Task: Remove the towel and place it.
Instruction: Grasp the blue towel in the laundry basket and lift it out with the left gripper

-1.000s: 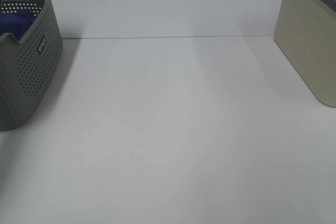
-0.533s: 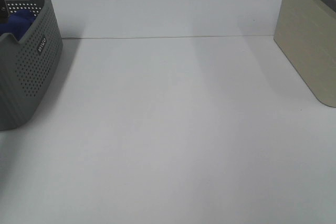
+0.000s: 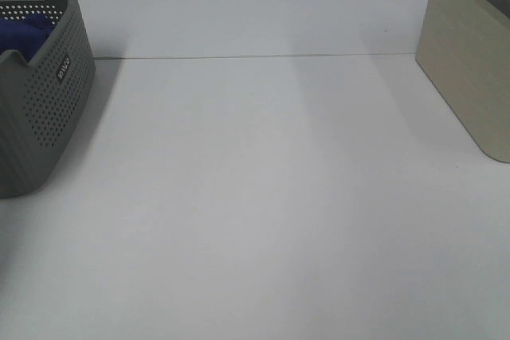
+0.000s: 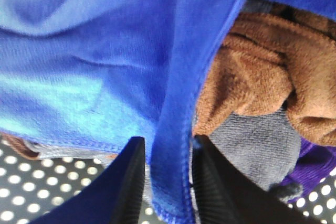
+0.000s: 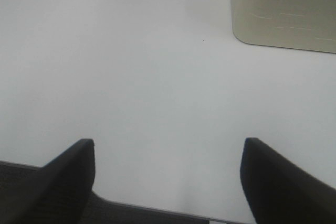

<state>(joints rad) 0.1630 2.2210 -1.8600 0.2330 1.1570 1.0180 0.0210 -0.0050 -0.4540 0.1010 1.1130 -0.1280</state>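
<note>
closing on a stitched-edge fold of the towel [image 4: 105, 77] with its two dark fingers, the left gripper [image 4: 168, 145] sits down inside the grey perforated basket [image 3: 48, 93]. the blue plush lies between the fingers, which do not yet press on it from both sides. the towel lies bunched in that basket, at the upper left of the high view, where only a small blue patch shows above the dipped rim. in the basket with it lie a brown cloth [image 4: 252, 72], a grey cloth [image 4: 252, 145] and a purple cloth [image 4: 315, 166]; the blue one drapes partly over the brown. the right gripper [image 5: 169, 142] hangs with its fingers spread wide above the bare white table [image 3: 263, 197], with nothing between them. a beige box [image 3: 470, 61] stands at the upper right of the high view, well apart from the basket.
</note>
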